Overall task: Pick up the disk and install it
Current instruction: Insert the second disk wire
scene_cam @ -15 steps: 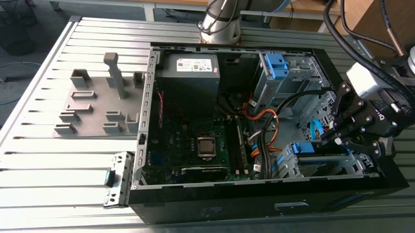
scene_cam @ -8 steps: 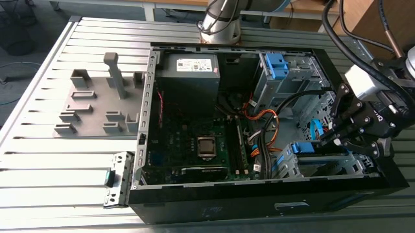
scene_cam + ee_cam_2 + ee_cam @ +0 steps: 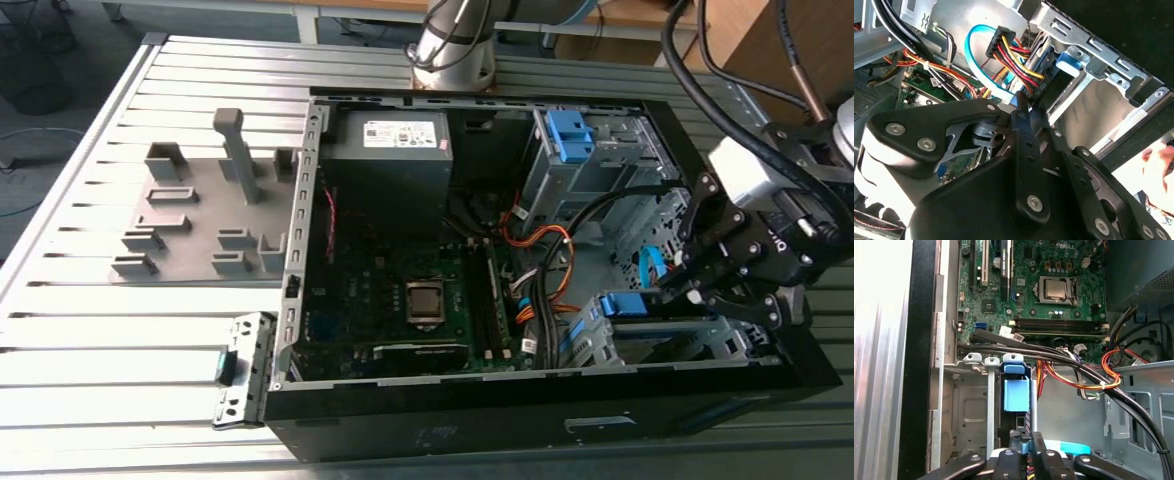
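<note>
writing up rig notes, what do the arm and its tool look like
The tool is matte black, built of flat linkage bars joined by silver screw heads. Behind it sits a pale grey-white wrist block, with thick black cables running to it. The arm's column is silver-grey and round.

Ahead of the jaws of our gripper (image 3: 1029,442) sits the disk (image 3: 1016,395) in its bay (image 3: 974,415); beyond it, the motherboard (image 3: 1054,270).
</note>
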Robot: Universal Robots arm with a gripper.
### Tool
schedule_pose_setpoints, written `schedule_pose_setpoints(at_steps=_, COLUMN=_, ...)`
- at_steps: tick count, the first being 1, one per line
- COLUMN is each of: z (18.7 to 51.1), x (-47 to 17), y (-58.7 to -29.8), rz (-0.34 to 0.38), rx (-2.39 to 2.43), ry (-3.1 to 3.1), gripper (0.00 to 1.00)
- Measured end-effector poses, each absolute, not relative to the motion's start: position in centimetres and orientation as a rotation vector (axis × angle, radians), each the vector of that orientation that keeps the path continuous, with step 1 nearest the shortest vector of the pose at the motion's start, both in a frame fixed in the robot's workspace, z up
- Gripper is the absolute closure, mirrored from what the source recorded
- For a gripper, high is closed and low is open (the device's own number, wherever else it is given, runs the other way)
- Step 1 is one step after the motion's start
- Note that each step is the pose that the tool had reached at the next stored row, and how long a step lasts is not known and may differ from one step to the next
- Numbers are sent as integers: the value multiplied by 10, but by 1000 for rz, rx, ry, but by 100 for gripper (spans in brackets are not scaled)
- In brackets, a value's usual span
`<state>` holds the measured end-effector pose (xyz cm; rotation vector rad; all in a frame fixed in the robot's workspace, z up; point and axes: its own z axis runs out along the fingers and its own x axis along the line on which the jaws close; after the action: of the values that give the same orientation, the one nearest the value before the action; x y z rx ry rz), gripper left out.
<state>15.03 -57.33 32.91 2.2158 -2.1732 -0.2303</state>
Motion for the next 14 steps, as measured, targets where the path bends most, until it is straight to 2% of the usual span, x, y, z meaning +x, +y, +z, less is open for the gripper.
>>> schedule_pose_setpoints(at_steps=1, z=329, x=150, y=-573, rz=-230, rx=2216, ry=-2173, gripper=77)
schedule_pose_setpoints(at_steps=9, z=344, x=150, y=-573, rz=-232, rx=2217, ry=-2174, gripper=77)
schedule_pose_setpoints(at_steps=14, z=342, x=150, y=-573, rz=-235, rx=2217, ry=-2174, gripper=78)
